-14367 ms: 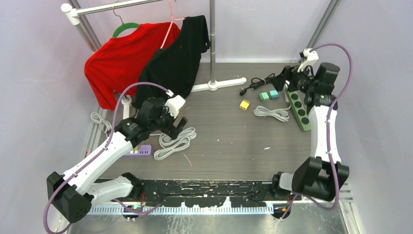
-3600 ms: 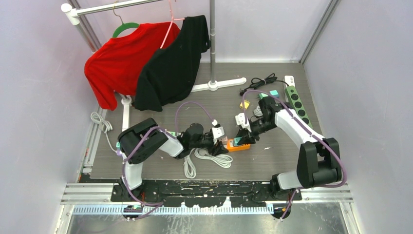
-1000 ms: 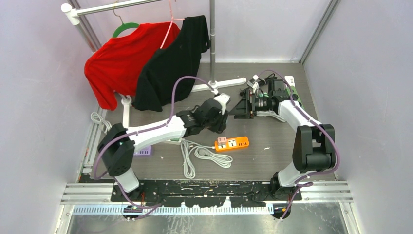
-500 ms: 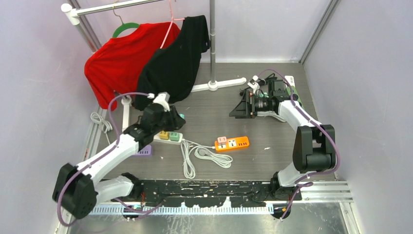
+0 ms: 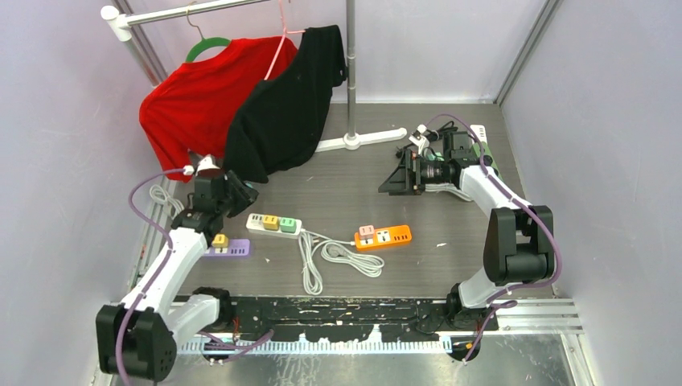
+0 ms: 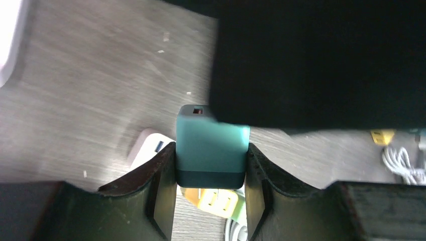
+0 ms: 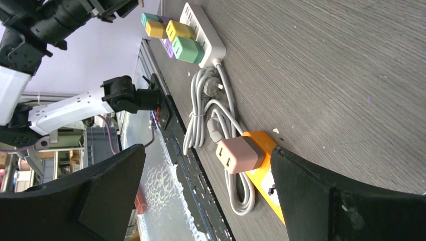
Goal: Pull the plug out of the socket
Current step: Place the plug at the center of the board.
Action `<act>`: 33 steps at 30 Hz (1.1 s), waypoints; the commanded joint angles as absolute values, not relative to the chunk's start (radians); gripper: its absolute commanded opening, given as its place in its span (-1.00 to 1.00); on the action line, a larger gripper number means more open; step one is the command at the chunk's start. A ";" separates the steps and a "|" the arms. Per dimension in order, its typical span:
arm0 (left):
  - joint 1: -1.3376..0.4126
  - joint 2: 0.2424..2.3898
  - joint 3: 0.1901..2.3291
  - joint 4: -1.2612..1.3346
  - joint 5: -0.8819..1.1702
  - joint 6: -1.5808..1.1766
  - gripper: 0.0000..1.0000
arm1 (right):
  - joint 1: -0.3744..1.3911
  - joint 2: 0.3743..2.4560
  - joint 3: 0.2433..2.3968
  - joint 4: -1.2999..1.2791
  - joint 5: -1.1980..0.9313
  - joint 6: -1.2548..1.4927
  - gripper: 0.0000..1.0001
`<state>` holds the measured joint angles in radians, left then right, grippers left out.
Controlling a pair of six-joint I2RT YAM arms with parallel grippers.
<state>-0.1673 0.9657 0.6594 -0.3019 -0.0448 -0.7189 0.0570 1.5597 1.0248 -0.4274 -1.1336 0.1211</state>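
While lilac walls (image 5: 72,121) enclose a grey table (image 5: 362,201) with clothes rail (image 5: 351,72) far left, left gripper (image 5: 235,197) clamps teal plug (image 6: 212,150) aloft beside white power strip (image 5: 273,224) at left; right gripper (image 5: 400,178) far right, jaws apart.

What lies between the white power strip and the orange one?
A coiled white cable lies between the white power strip and the orange power strip, clearest in the top view.
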 commanded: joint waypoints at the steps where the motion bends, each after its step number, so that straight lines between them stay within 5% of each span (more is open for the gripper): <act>1: -0.085 1.041 0.678 -0.337 -0.103 -0.826 -0.95 | 0.060 1.519 1.042 -0.413 -1.130 0.103 1.00; 9: 0.006 1.259 0.791 -0.410 -0.146 -0.865 -0.88 | 0.059 1.519 1.042 -0.414 -1.131 0.102 1.00; 15: 0.060 1.383 0.788 -0.358 -0.120 -0.877 -0.23 | 0.057 1.517 1.042 -0.418 -1.130 0.098 1.00; 26: 0.069 1.341 0.791 -0.391 -0.134 -0.898 0.33 | 0.057 1.513 1.046 -0.443 -1.109 0.062 1.00; 33: 0.068 1.188 0.788 -0.444 -0.068 -0.892 0.31 | 0.060 1.453 1.055 -0.534 -1.072 -0.112 1.00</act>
<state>0.0616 1.3136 0.7643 -0.4221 -0.1097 -0.8867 0.0566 1.5459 1.0248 -0.4812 -1.0912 0.0326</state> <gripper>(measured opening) 0.680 0.998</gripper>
